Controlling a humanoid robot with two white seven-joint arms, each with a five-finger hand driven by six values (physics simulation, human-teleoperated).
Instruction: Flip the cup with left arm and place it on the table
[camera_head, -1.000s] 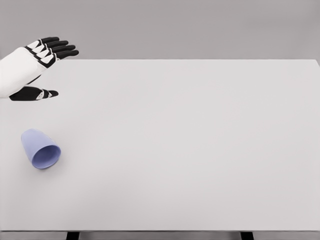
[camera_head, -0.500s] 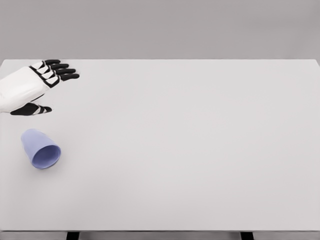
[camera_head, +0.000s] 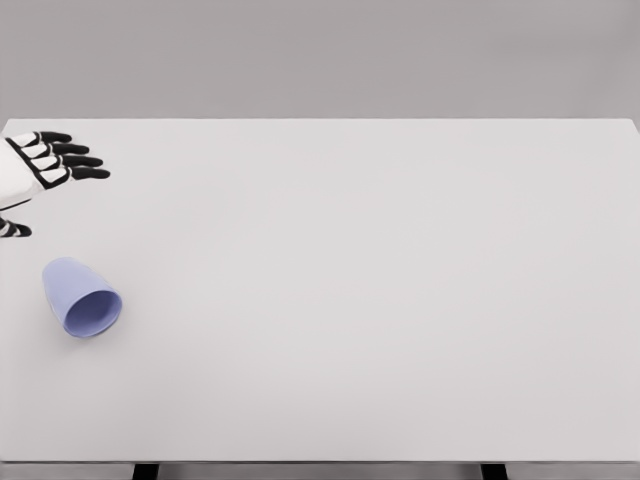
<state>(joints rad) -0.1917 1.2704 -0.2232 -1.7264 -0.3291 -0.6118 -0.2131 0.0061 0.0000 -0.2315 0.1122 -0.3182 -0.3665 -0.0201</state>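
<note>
Head camera; looks down over table (camera_head: 380, 250)

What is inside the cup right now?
The lavender cup lies on its side on the white table, mouth toward the camera. The visible interior looks empty; its deepest part is shadowed.

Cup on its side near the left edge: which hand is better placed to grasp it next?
Left. The left hand, fingers spread, hovers just beyond the cup on the table, on the same side. No right hand is in view.

Cup (camera_head: 81, 298) on side on table (camera_head: 380, 290); left robot hand (camera_head: 30, 175) spread above
</note>
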